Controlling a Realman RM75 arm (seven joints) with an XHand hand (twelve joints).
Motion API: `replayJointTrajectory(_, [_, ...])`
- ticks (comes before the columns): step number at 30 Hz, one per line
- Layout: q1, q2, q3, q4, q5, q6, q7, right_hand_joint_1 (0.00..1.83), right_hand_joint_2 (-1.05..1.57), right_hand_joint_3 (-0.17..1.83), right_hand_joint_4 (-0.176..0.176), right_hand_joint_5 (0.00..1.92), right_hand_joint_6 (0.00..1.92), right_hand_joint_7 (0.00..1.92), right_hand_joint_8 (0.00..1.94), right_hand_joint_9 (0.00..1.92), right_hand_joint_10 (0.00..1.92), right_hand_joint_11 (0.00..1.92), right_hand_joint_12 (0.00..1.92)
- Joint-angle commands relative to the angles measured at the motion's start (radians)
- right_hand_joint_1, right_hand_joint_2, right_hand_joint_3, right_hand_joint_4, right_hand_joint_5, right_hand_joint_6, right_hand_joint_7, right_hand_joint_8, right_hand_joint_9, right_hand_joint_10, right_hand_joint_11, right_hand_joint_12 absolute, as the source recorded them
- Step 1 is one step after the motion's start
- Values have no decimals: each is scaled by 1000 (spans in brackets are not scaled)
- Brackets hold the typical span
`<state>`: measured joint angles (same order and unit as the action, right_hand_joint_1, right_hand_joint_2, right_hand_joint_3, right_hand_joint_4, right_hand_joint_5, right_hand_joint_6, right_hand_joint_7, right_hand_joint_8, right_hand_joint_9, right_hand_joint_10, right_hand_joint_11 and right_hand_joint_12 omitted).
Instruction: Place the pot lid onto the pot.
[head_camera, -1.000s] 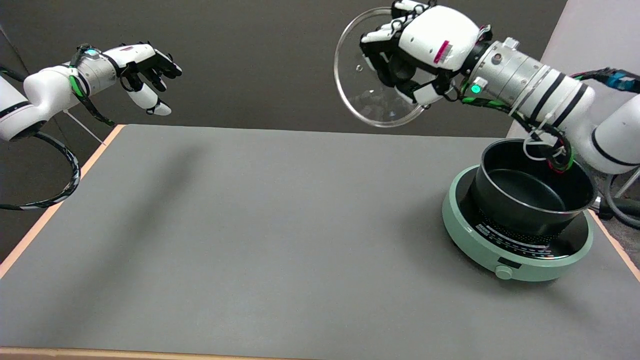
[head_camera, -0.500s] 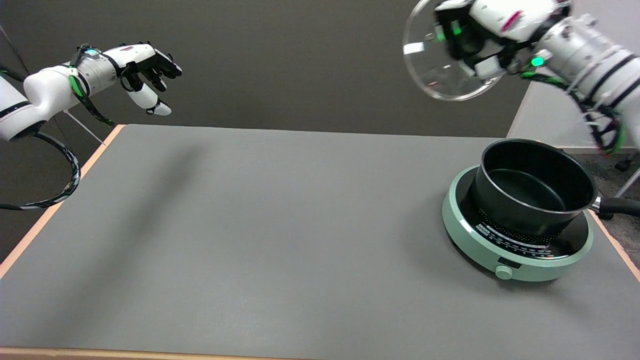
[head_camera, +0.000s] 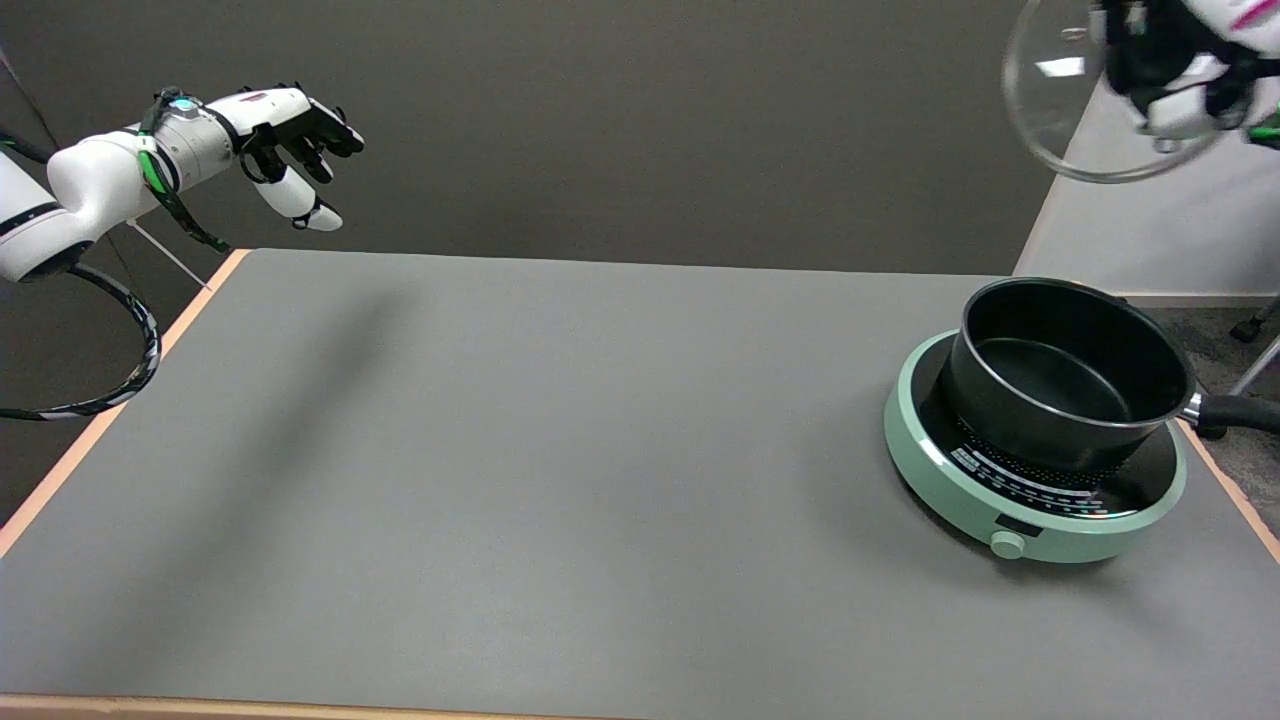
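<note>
Head view places the right hand (head_camera: 1185, 65) at the upper right corner of the frame, partly cut off by the edge and blurred. Its black-and-white fingers are closed on the pot lid (head_camera: 1075, 95), a clear round glass disc with a thin rim, held in the air and tilted steeply so that its face is turned toward the camera. The lid extends to the left of the hand and slightly below it.

Well below the hand stands the pot (head_camera: 1070, 375), a black cylindrical vessel with a matte inner wall and an open, uncovered top. Its dark handle (head_camera: 1235, 412) projects to the right. The pot sits on a round, pale green cooker (head_camera: 1000, 500) with a smooth casing and a small knob (head_camera: 1007, 544) at its front. The cooker rests on a flat grey table (head_camera: 550, 480) with a light wooden edge.
</note>
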<state>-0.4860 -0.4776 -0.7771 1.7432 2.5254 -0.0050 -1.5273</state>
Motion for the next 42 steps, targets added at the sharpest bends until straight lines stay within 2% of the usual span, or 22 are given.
replayJointTrajectory(1, [-262, -172, 339, 70, 3, 209, 95, 1502, 1046, 913, 176, 447, 1718, 632, 1807, 654, 1921, 52, 1921])
replayJointTrajectory(4, [-227, -182, 327, 71, 3, 205, 219, 1497, 1075, 864, 176, 436, 1713, 619, 1802, 613, 1921, -1, 1921])
replayJointTrajectory(5, [-222, -183, 326, 71, 3, 205, 259, 1502, 991, 1065, 176, 449, 1659, 627, 1804, 582, 1921, -1, 1921])
replayJointTrajectory(6, [-217, -184, 325, 71, 3, 205, 320, 1498, 1068, 887, 176, 437, 1706, 616, 1804, 604, 1921, -1, 1921])
replayJointTrajectory(11, [-216, -187, 330, 69, 3, 205, 514, 1498, 1081, 855, 176, 435, 1713, 610, 1805, 602, 1921, -1, 1921])
replayJointTrajectory(13, [-217, -187, 330, 65, 3, 205, 582, 1497, 980, 1059, 176, 451, 1654, 623, 1797, 582, 1921, -1, 1921])
replayJointTrajectory(15, [-219, -187, 330, 62, 3, 205, 625, 1499, 1080, 844, 176, 436, 1716, 610, 1798, 611, 1921, 0, 1921])
replayJointTrajectory(21, [-240, -205, 342, 49, 37, 203, 637, 1506, 1070, 873, 176, 447, 1709, 622, 1805, 639, 1921, 7, 1921])
replayJointTrajectory(26, [-248, -210, 352, -18, 227, 112, 637, 1504, 1073, 866, 176, 444, 1709, 622, 1812, 638, 1921, 7, 1921])
replayJointTrajectory(37, [-269, -221, 357, -69, 227, -2, 632, 1508, 1075, 864, 176, 445, 1697, 606, 1816, 625, 1921, 2, 1921])
replayJointTrajectory(39, [-276, -225, 348, -58, 227, -16, 628, 1503, 1036, 900, 176, 441, 1669, 615, 1815, 627, 1921, 78, 1921])
replayJointTrajectory(42, [-302, -223, 325, -52, 227, -28, 625, 1492, 1069, 834, 176, 474, 1649, 625, 1793, 630, 1921, 148, 1921])
